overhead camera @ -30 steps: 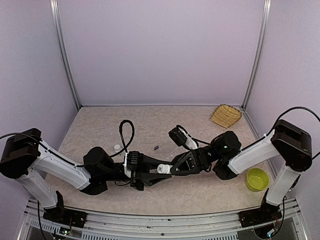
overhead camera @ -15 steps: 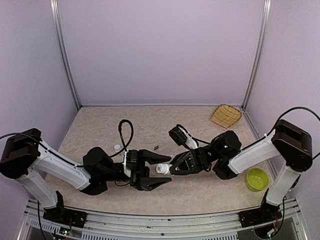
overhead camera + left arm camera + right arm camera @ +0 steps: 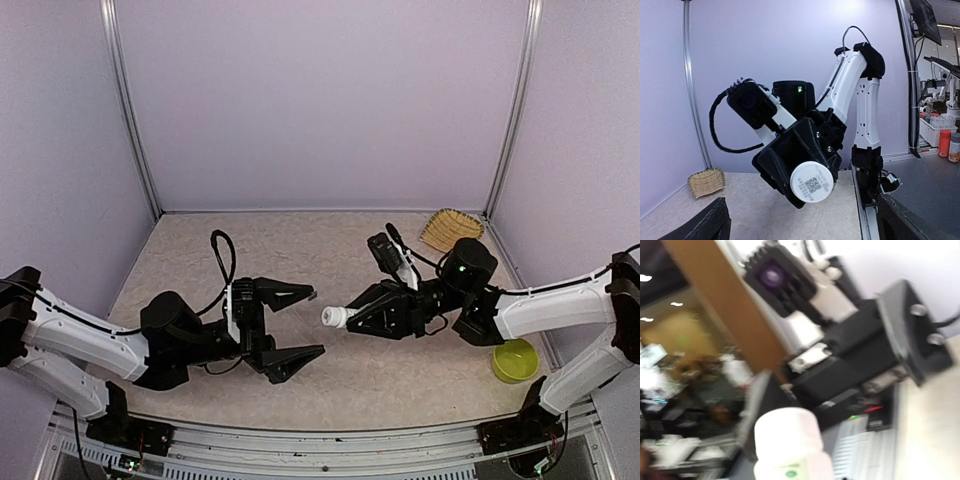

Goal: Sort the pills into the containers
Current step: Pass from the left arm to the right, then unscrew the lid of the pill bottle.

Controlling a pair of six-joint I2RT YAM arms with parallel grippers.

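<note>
My right tool (image 3: pixel 354 316) is clenched on a small white bottle (image 3: pixel 334 317). It grips the body so that the round end sticks out past the fingertips toward the left arm. The bottle lies on its side in the air, clear of the counter (image 3: pixel 300 240), roughly midway across it. Through the left wrist camera that round end faces straight at me, with a printed square code on it and the right tool's black fingers wrapped behind. The right wrist camera is blurred. It gives me only the bottle's white top low in the picture and the left arm's wrist camera beyond it.

My left tool (image 3: pixel 317 321) is released, its jaws spread wide, one finger toward the back wall and one toward the near edge. The bottle's free end sits just off the mouth of that gap, in line with it, and as far as I can see it touches neither finger. In the left wrist view those fingers (image 3: pixel 705 225) show only at the bottom corners, apart from the bottle.

I cannot tell whether pills are inside the bottle.

Further out, a lime-green bowl (image 3: pixel 514 359) rests on the counter at the right front, beside the right arm. A woven basket (image 3: pixel 450 231) lies in the far right corner.
</note>
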